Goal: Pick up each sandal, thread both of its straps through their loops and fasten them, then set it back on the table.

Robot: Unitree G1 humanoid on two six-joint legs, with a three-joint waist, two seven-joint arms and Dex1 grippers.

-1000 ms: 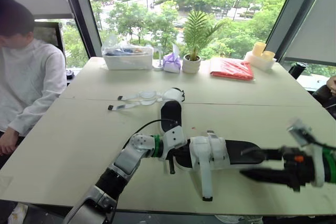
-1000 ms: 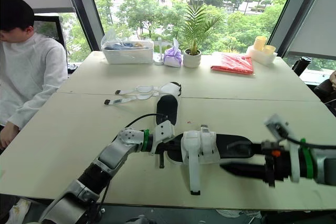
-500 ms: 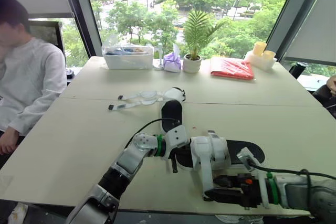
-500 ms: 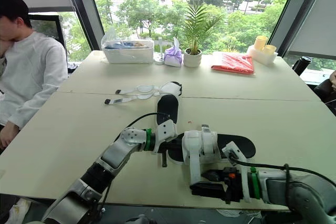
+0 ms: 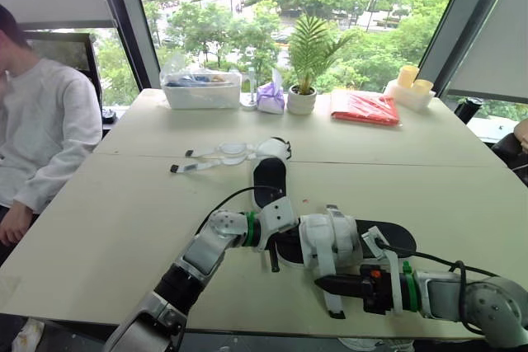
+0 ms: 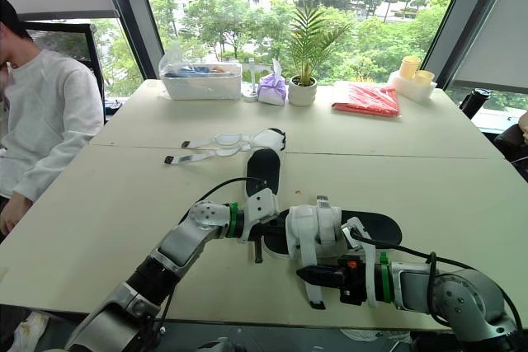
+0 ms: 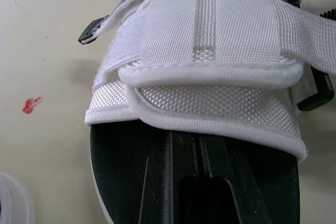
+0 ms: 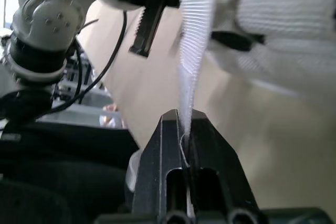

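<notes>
the left gripper (image 7: 197, 141), fingers pressed together, lies over the left end of the black footbed of the sandal (image 5: 386, 237) resting near the table's (image 5: 124, 220) front edge, while the right gripper (image 8: 182, 124) pinches its loose white strap (image 8: 191, 40).

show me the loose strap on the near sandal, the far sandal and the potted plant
loose strap (image 8: 191, 35), right wrist view, on its white webbing
far sandal (image 5: 268, 180), left eye view, on its black footbed
potted plant (image 5: 300, 103), left eye view, on its white pot
</notes>
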